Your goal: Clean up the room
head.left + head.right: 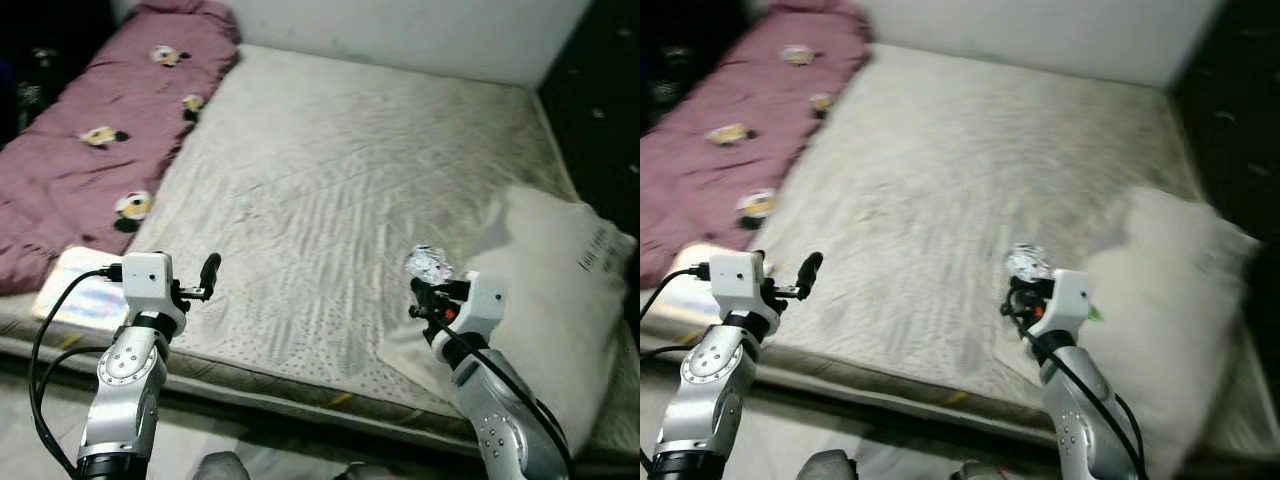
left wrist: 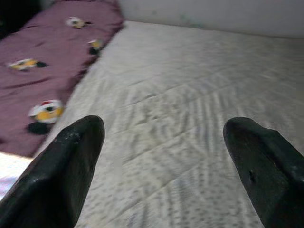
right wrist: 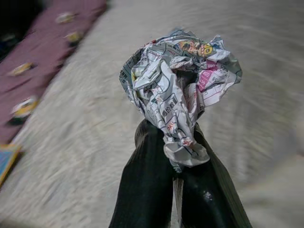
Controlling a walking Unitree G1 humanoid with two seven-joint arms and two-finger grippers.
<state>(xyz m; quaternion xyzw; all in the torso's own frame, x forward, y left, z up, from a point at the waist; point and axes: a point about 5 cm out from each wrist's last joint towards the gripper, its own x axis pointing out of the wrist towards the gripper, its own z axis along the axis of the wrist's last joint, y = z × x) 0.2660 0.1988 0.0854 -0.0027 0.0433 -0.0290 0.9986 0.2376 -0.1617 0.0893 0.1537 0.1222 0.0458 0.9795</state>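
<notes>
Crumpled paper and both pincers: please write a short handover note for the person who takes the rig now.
Right pincer: shut on the crumpled paper, held up above the mattress, near the white pillow.
Left pincer: open, holding nothing, over the mattress near its front edge.
Other things: maroon blanket along the robot's left side of the bed; a flat shiny item at the front left corner.
Done: paper picked up.
Left: dispose of the paper; no bin is in view. Perhaps tidy the pillow and the flat item after.
</notes>
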